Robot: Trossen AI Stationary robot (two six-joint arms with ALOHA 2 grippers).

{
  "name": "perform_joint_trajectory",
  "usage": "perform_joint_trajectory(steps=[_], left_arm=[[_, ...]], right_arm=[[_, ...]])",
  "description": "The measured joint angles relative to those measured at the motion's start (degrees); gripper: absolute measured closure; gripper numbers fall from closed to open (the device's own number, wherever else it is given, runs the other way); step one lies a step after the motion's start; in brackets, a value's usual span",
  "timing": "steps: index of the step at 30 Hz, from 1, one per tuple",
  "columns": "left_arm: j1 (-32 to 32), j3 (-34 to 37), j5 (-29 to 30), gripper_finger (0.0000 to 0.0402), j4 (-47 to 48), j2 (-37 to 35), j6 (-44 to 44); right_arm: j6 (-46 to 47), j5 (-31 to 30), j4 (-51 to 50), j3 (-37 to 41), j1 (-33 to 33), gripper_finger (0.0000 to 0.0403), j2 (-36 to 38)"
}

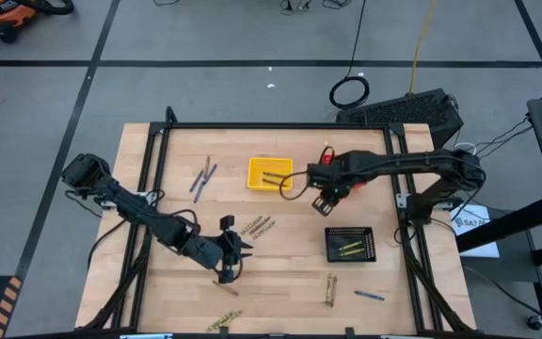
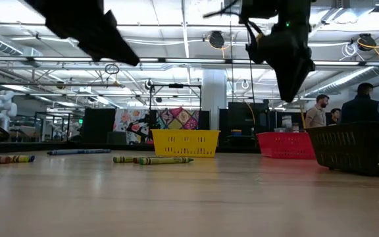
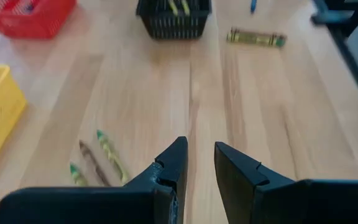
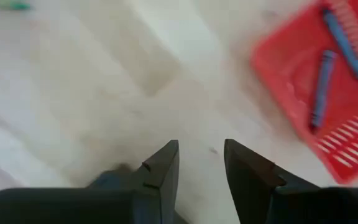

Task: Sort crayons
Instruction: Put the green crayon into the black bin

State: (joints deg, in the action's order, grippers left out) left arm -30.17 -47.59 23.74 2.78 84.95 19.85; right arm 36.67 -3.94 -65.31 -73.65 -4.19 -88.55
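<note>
Crayons lie scattered on the wooden table: blue-purple ones (image 1: 201,179) at the far left, olive and brown ones (image 1: 257,226) in the middle, more near the front edge (image 1: 330,289), (image 1: 369,296), (image 1: 222,322). My left gripper (image 1: 236,252) hovers open and empty just near of the middle crayons (image 3: 101,155). My right gripper (image 1: 323,202) is open and empty above the table beside the red basket (image 4: 325,93), which holds two blue crayons (image 4: 322,84). The yellow basket (image 1: 269,174) and the black basket (image 1: 350,244) each hold crayons.
In the low view the yellow basket (image 2: 185,143), red basket (image 2: 285,145) and black basket (image 2: 357,148) stand in a row. A pair of olive crayons (image 3: 257,38) lies beyond the left gripper. A black frame (image 1: 280,126) edges the table. People (image 2: 321,108) stand behind it.
</note>
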Motion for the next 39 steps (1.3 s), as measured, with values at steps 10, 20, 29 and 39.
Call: perform_joint_trajectory(steps=[10, 20, 29, 39], left_arm=[[-1.63, 0.0, -0.08, 0.0317, 2.25, 0.0, 2.39], [-1.97, 0.0, -0.17, 0.0317, 2.37, 0.0, 2.43], [-2.38, -0.07, -5.04, 0.0317, 4.17, 0.0, 4.24], [-2.49, -0.07, -5.68, 0.0317, 9.26, 0.0, 8.79]], right_arm=[[-12.99, 2.96, 26.2, 0.0, 6.36, 0.0287, -0.09], [-22.86, 7.24, 41.49, -0.02, 6.94, 0.0287, -1.09], [-32.02, 7.33, 48.56, -0.02, 7.44, 0.0287, -8.7], [-37.86, 10.11, 54.0, 0.0, 8.53, 0.0287, -17.13]])
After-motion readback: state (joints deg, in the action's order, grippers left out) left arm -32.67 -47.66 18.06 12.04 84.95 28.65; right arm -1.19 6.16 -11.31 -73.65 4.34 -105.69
